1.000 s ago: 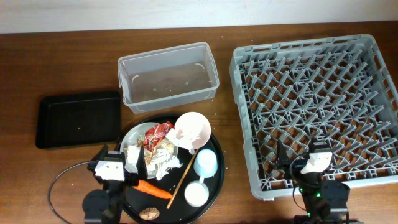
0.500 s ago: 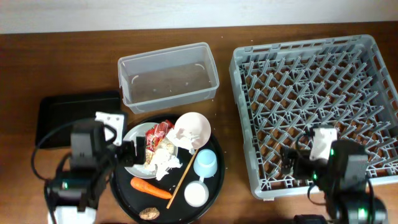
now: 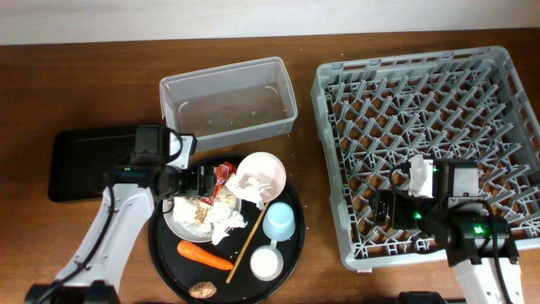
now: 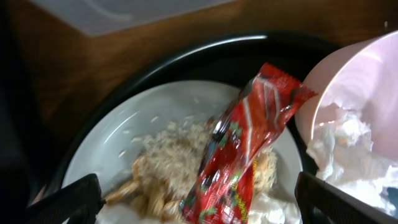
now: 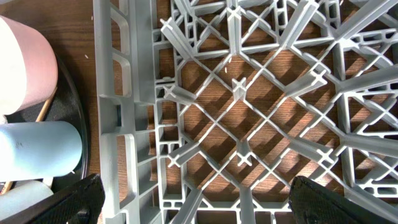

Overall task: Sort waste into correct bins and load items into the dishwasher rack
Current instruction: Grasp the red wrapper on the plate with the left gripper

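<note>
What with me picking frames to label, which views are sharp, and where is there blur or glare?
Left wrist view: soft all over, the red wrapper blurred, its print unreadable, with a pale sheen on the foil. Right wrist view: sharp, the dishwasher rack throwing crisp shadows on the table. Overhead view: evenly lit and sharp, though details are small.

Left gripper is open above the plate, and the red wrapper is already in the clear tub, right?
No. The left gripper is open above the plate, but the red wrapper is not in the clear tub; it lies on the plate, over the food scraps. The left wrist view shows it.
</note>
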### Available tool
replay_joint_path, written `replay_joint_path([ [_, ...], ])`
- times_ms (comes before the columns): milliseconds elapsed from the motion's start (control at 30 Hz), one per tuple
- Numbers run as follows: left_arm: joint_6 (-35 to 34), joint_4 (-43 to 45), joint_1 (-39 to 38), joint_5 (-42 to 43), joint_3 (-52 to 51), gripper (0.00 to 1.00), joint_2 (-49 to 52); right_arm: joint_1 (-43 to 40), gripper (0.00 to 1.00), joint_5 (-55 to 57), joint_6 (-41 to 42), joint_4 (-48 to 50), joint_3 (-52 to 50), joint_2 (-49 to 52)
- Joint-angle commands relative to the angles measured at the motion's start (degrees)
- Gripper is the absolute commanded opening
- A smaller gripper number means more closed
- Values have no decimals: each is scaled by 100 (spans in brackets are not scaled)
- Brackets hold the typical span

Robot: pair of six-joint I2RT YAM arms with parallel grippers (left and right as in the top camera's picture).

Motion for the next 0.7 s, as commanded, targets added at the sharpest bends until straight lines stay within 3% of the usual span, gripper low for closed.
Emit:
replay_joint_path([
  [0,-55,291,-350,92,116,98,369,-26,98,-72,-15,15,116,11],
  [100,-55,387,-507,26,116,89,697,-26,98,-72,-15,13,116,11],
  [133,-55,387,-507,26,116,69,780,-26,98,-70,-17,13,116,11],
  [233,-55,382,-507,31,116,31,787,-26,98,-70,-17,13,116,11],
  [267,-55,382,-507,31,116,12,787,-26,98,-70,-15,13,116,11],
  [300,-55,382,-507,28,118,1,787,-26,98,-70,-17,13,116,11],
  [467,-57,-286,-507,85,750,1,188,-28,98,-46,-17,17,116,11],
  [567,-57,-879,-507,691,1309,1,-549,-28,98,-48,-17,20,116,11],
  [667,-57,-411,-505,704,1384,1,-966,-26,98,-48,-17,20,116,11],
])
